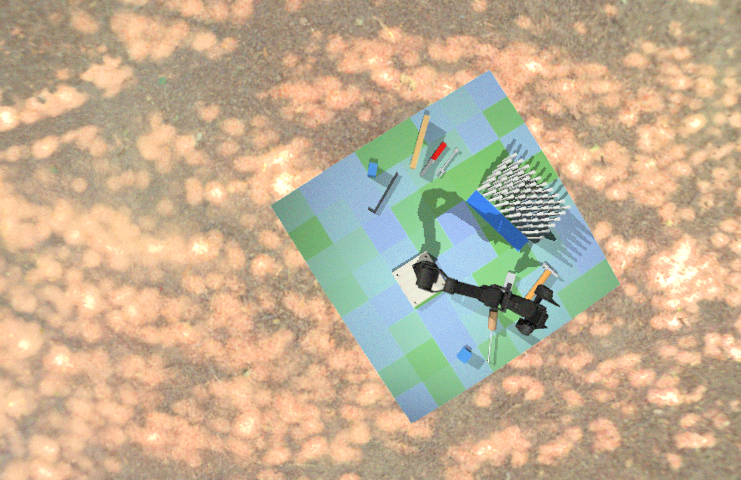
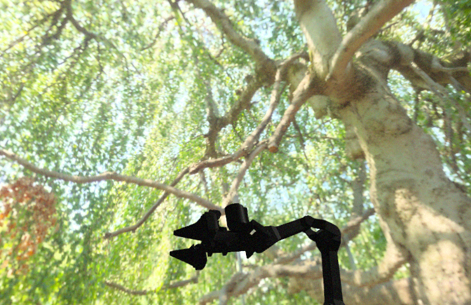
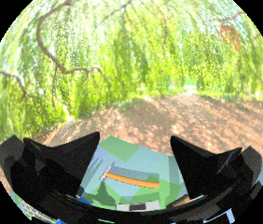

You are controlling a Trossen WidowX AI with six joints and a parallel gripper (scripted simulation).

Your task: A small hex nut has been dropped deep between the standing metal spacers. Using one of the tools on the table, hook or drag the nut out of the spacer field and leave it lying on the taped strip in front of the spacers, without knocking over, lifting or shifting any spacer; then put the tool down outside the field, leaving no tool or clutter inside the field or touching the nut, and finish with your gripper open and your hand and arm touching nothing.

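The standing metal spacers [image 1: 521,195] form a dense field at the table's right side in the top view. The blue taped strip [image 1: 498,221] lies along their lower-left edge. The hex nut cannot be made out. A black rod with a short bent end [image 1: 384,194] lies at the upper left, away from the spacers. My gripper [image 1: 552,316] [image 2: 172,243] [image 3: 135,137] is open and empty. It is raised above the table near its lower-right edge, with an orange-handled hammer [image 1: 539,282] [image 3: 131,180] lying beyond the fingers in the wrist view.
A wooden stick [image 1: 419,141], a red-handled tool [image 1: 439,151] and a wrench [image 1: 449,162] lie at the top. A brown-handled tool [image 1: 492,319] and a grey-white block [image 1: 510,279] lie near my arm. Blue blocks [image 1: 372,169] [image 1: 464,354] sit near two edges.
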